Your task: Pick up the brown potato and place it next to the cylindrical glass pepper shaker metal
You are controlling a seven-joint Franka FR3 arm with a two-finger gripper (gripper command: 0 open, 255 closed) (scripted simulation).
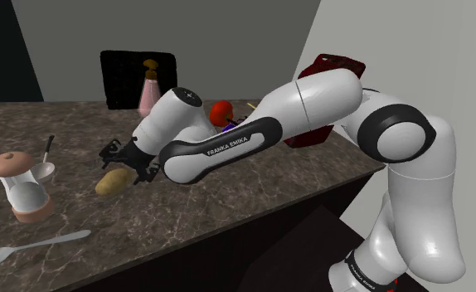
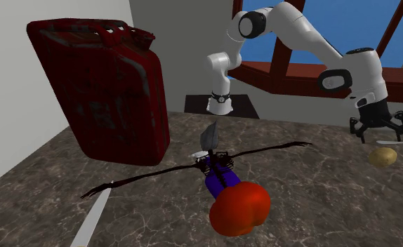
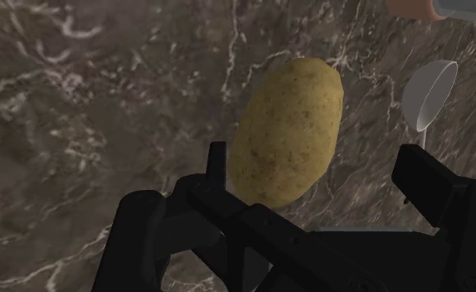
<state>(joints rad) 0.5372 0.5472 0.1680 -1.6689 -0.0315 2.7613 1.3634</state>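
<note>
Tan-brown skin, finely speckled, oval: the potato (image 3: 286,133) lies on the dark marbled countertop (image 3: 79,108), its near end between the fingers of the gripper (image 3: 313,159), which stand spread wide, not clasping it. Just beyond, a small white scoop (image 3: 431,91). Farther, toward the shoulder view's left, the glass pepper shaker (image 1: 22,187) stands upright, pinkish-brown cap and base.

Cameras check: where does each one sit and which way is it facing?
Shoulder view: beside and behind the white arm, looking down across the dark veined counter; it reaches left to the gripper above the potato.
Second exterior view: low on the counter's far side, past a red canister, facing back at the whole arm.
Wrist view: on the hand, looking down at the potato past open fingers.
Shared: all three show the potato.
</note>
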